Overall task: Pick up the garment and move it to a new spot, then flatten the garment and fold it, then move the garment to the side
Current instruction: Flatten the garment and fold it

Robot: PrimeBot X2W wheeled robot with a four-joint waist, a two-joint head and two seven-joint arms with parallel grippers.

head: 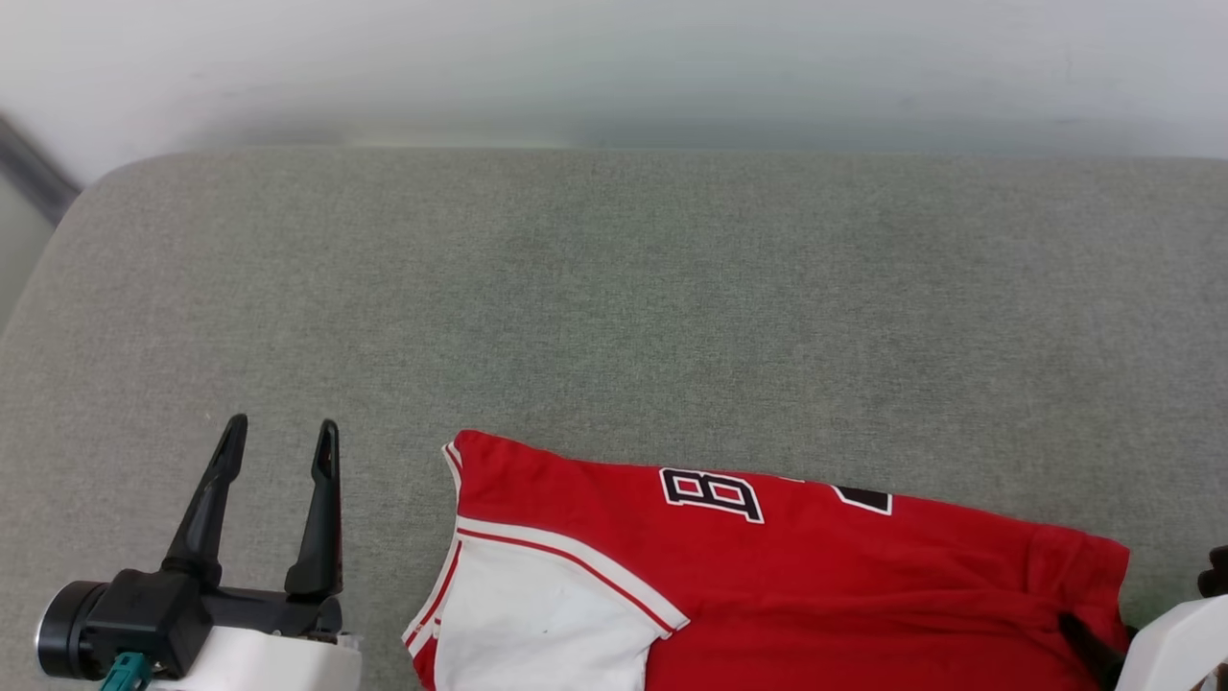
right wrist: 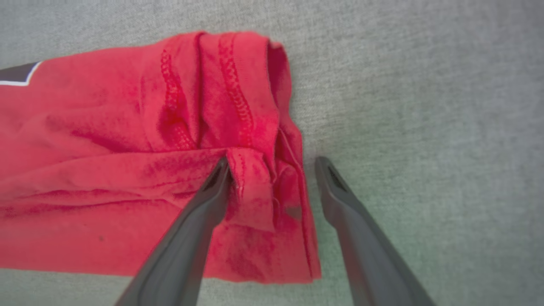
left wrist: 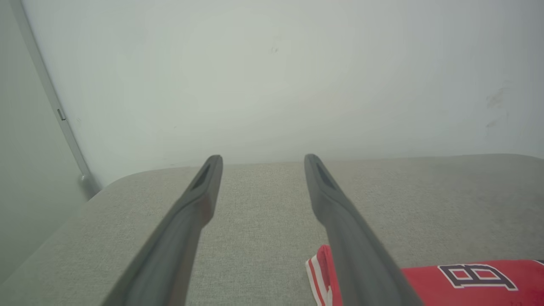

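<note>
Half done, by estimate: garment (head: 815, 585) apparently folded once, on grey cushion (head: 614, 288), near edge. Left gripper (head: 282, 427) spread, empty; right gripper (right wrist: 272, 163) spread astride bunched hem. Remaining: further fold, shift aside.

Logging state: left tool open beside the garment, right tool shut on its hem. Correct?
Not quite. The right tool is open, not shut: the right wrist view shows its fingers apart, straddling the garment's hem. The left tool, open beside the garment, is correct.
</note>
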